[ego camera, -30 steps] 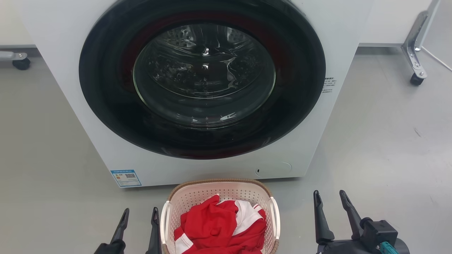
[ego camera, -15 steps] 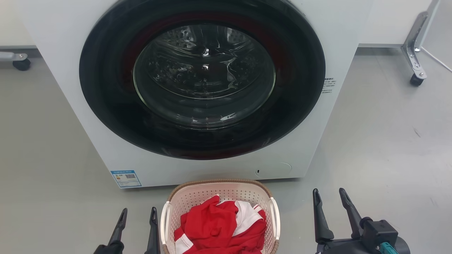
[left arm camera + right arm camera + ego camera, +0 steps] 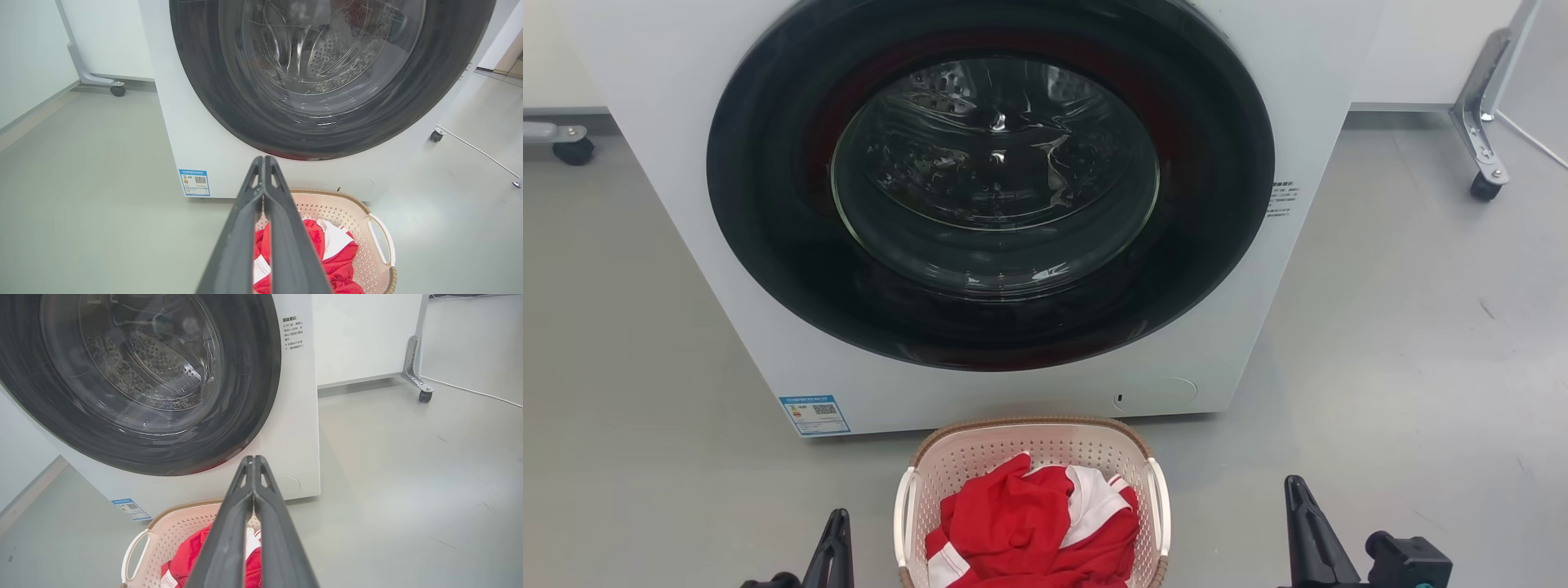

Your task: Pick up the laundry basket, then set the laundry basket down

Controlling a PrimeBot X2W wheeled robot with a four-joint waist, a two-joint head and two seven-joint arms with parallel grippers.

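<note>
Laundry basket (image 3: 1013, 449) on floor, just before washer (image 3: 727, 310), red garment (image 3: 1021, 523) inside. Left gripper (image 3: 838, 523), right gripper (image 3: 1297, 494): pinched together, empty, flanking basket, clear of handles. Risks: approaching handles without opening first, no hold; lifting unevenly, tilt, spilled garment.

Left pincer (image 3: 836, 535) and right pincer (image 3: 1300, 510) — both closed tight.

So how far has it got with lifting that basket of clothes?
Nothing in hand: the laundry basket, holding red clothes, sits on the floor before the washer. The left gripper and right gripper are shut and empty, flanking it without touching its handles. Whether a lift and set-down has already happened cannot be told; if not, both steps remain.
</note>
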